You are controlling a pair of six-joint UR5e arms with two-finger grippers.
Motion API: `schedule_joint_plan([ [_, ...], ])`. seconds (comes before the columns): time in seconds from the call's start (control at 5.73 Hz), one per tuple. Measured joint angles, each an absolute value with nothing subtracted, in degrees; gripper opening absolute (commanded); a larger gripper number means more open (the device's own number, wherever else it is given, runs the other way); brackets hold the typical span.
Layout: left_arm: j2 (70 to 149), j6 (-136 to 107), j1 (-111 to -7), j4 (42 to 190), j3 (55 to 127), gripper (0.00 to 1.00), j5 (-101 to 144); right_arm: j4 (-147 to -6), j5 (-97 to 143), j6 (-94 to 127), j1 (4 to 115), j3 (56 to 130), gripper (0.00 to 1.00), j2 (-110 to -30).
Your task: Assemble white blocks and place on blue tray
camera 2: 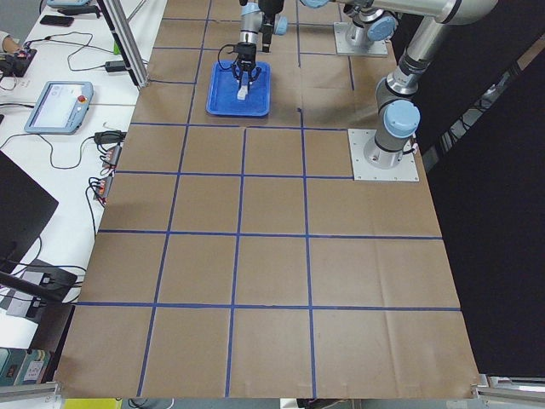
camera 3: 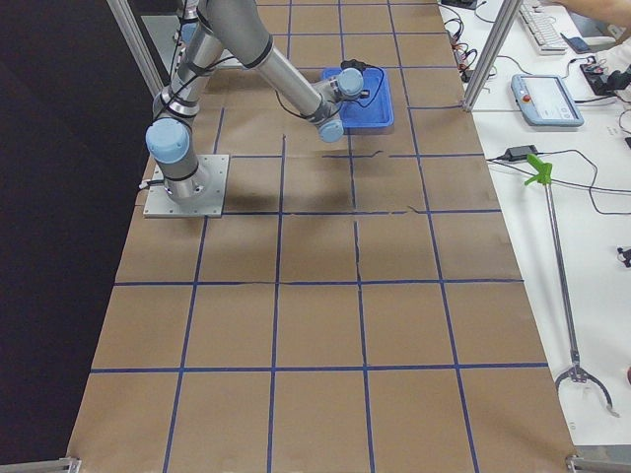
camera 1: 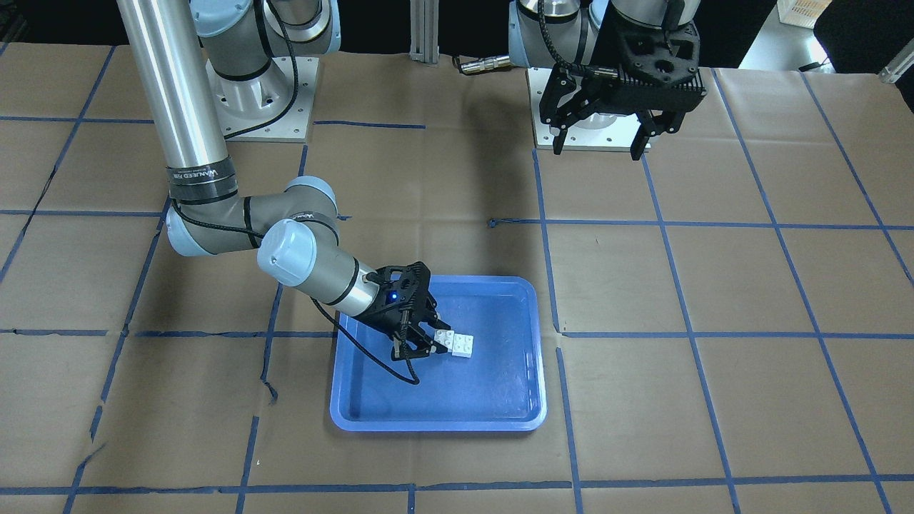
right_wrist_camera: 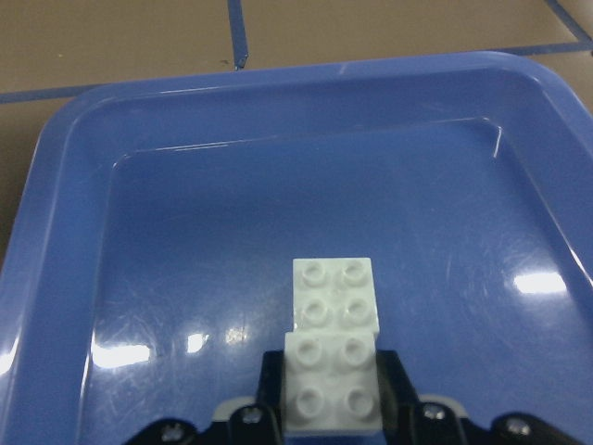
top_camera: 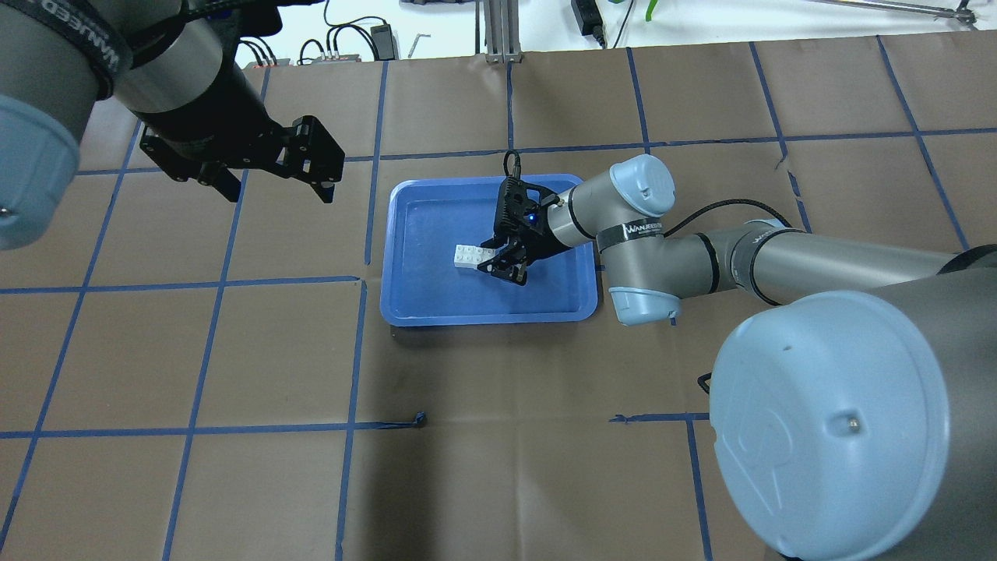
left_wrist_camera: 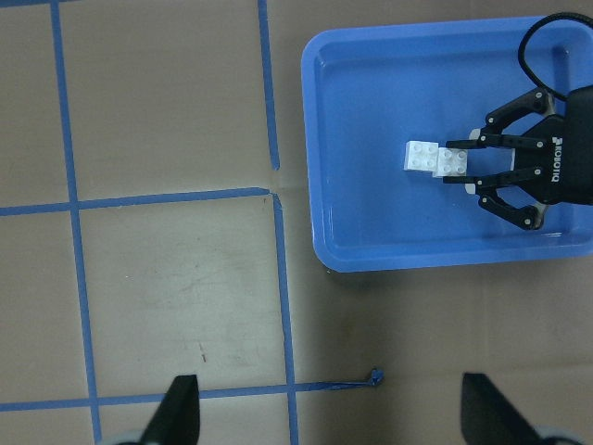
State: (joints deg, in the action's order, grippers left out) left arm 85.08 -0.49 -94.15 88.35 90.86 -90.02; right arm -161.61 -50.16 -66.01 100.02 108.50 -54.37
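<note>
So in the front-facing view the right gripper (camera 1: 427, 344) is reaching low into the blue tray (camera 1: 435, 426) and pinching the white blocks (camera 1: 457, 343) near its middle. It's coming in at a slant, probably so the fingers are clearing the raised rim. The left gripper (camera 1: 598, 150) is hanging at the far side by its base, jaws spread and carrying nothing, I'd guess parked there to keep out of the way. The overhead view is showing the same thing: the blocks are sitting close side by side, sticking out to the left of the right gripper's tips. The two end views are showing everything too small to add anything. The left wrist camera is looking down from high up, and one finger is sitting on each side of one block while the other block pokes out free. In the right wrist camera the near block is being clamped between the pads and is overlapping the far one, but they don't look assembled. I can't tell if the held block is touching the tray floor or hovering just above it. Looks like the letting go is still left.
</note>
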Motion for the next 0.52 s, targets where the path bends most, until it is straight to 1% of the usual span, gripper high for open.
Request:
schedule_joint_plan([
  [0.52,85.0,-0.5,-94.1,88.3,90.8,0.99,-90.1,-162.7,-51.6,-66.0,100.0,108.3,0.29,-54.3],
])
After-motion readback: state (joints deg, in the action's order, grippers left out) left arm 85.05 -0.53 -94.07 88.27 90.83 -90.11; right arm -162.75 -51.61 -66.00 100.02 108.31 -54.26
